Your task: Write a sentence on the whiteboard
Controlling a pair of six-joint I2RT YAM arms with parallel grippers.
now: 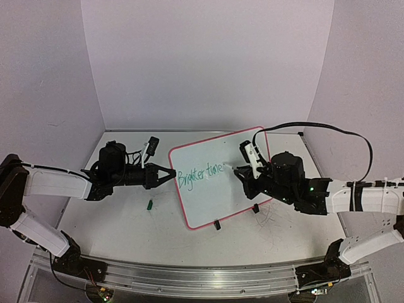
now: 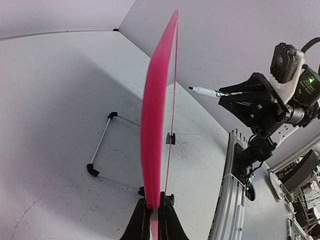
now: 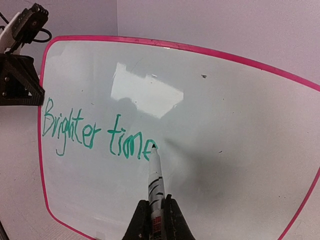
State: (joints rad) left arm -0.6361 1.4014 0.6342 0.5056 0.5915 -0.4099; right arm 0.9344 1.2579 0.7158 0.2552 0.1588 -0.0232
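Right fingers pinching marker, tip touching whiteboard

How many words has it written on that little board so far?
2. "Brighter" sits by the whiteboard's left edge; "time" follows to its right, ending at the marker tip. None seem hidden.

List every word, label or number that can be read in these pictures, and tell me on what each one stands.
"Brighter time": green handwriting on the whiteboard.
Print on the barrel of the marker: too small and blurred to read.
No other text shows.
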